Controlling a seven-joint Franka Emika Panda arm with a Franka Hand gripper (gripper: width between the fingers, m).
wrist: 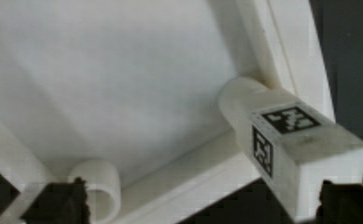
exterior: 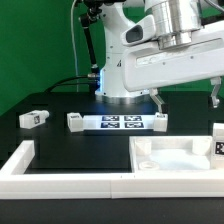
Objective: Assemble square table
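Observation:
The square table's white slab lies on the black table at the exterior view's right, its recessed side up. In the wrist view the slab fills most of the picture. A white tag-marked leg block stands at one corner of it, also seen as the leg block at the exterior view's right edge. Another leg block lies apart at the left. My gripper hangs above the slab. The gripper is open and holds nothing, with one finger close beside the standing leg.
The marker board lies mid-table behind the slab. A long low white border wall runs along the front left. The robot's white base stands at the back. A rounded corner pocket shows near the other finger.

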